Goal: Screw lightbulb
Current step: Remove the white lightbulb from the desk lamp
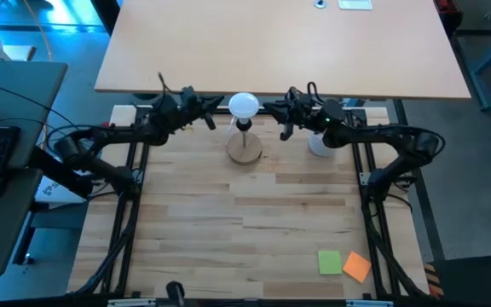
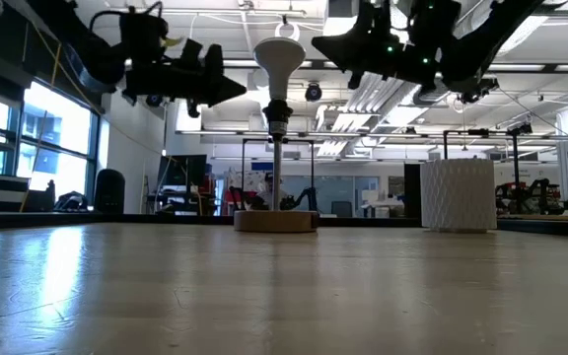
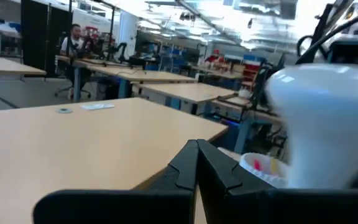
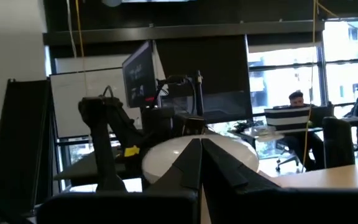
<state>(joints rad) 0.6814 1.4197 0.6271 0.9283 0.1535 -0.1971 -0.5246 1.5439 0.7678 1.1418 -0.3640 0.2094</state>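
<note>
The white frosted lightbulb (image 1: pixel 244 105) stands upright, its narrow base down in the black socket (image 2: pixel 277 113) of the round wooden stand (image 1: pixel 245 150), near the table's far edge. My left gripper (image 1: pixel 218 108) is shut, level, just left of the globe, with a small gap. My right gripper (image 1: pixel 268 108) is shut, level, just right of the globe. The bulb shows beside my left fingers in the left wrist view (image 3: pixel 328 118). It shows behind my right fingers in the right wrist view (image 4: pixel 166 155). In the low view the bulb (image 2: pixel 278 54) tops the stand's post.
A white ribbed cup (image 1: pixel 320 143) with pink items stands right of the stand, under my right arm. It also shows in the low view (image 2: pixel 459 194). A green note (image 1: pixel 329 262) and an orange note (image 1: pixel 357 266) lie near the front right. A tan table (image 1: pixel 280 43) lies beyond the far edge.
</note>
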